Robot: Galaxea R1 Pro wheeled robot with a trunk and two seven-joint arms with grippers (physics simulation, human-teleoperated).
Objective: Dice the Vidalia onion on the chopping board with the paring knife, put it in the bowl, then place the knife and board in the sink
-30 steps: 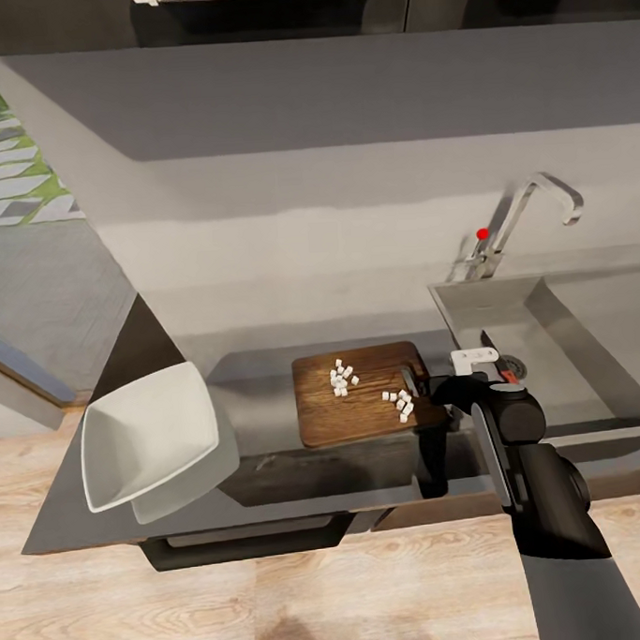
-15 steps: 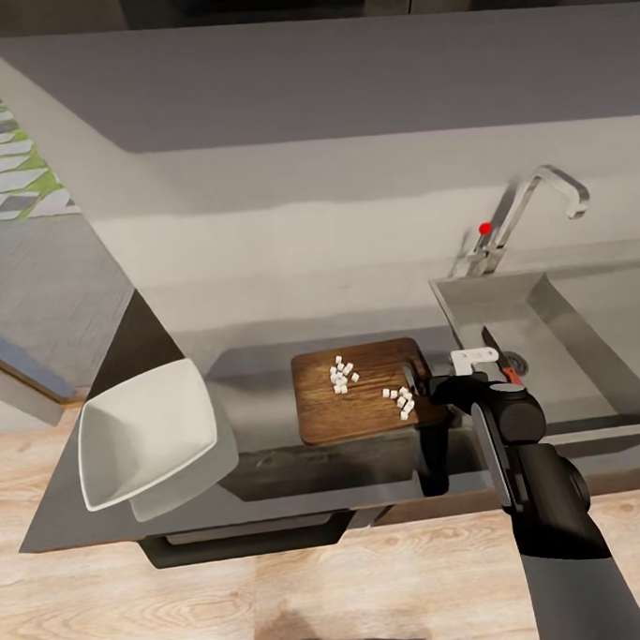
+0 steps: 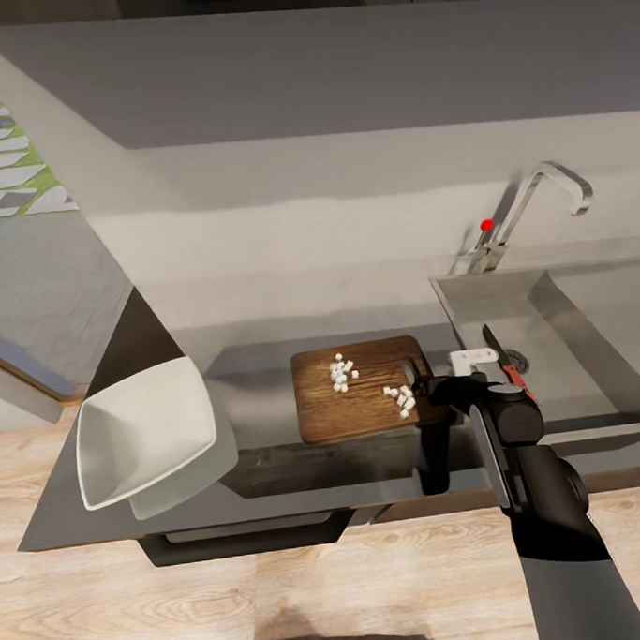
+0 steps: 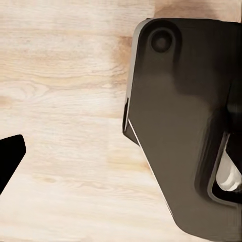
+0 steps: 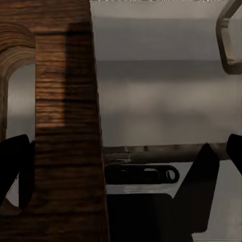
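One chopping board (image 3: 357,393), one bowl (image 3: 146,442), one paring knife (image 3: 501,357) and roughly twenty pieces of diced onion (image 3: 342,374) are showing.

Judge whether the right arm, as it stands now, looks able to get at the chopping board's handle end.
Probably yes. The right gripper sits right at the slot-handle end of the chopping board, with nothing between them. The diced onion lies further along the board, and the paring knife lies in the sink.

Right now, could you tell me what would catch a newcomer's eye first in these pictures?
Probably the diced onion, tiny white cubes scattered on the dark chopping board mid-countertop. The right claw sits at the board's slotted end. The white bowl stands far left, and the paring knife lies in the sink.
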